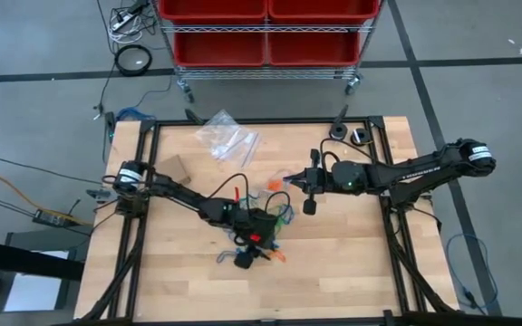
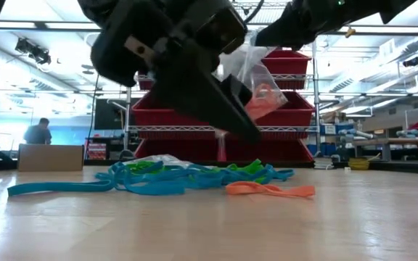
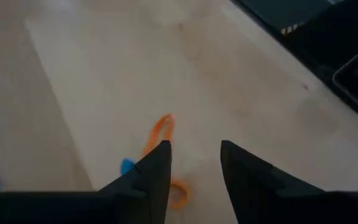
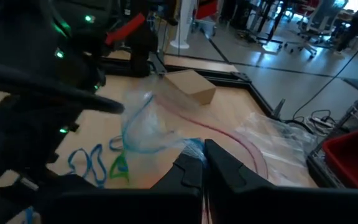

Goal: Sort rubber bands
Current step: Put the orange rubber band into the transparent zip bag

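I count two arms over the bench [image 1: 352, 263]. My left claw [image 3: 194, 158] hangs low near the bench's middle with its jaws a narrow gap apart and nothing between them; one orange band [image 3: 160, 134] lies on the wood just beyond the fingertips. My right claw [image 4: 202, 163] sits at about one o'clock from the left one, jaws pinched onto a clear bag [image 4: 143, 127] that hangs lifted off the bench. In the low view that bag [image 2: 256, 83] holds orange bands, too bunched to count.

The rubber bands [image 2: 187, 177] lie in a tangled heap at bench centre: blue, green and orange loops, too knotted for a count, with one orange loop [image 2: 271, 190] clear at the heap's near edge.

At twelve o'clock lies a pile of clear bags [image 1: 227, 136], number unclear. One small cardboard box [image 1: 174, 168] sits at ten o'clock.
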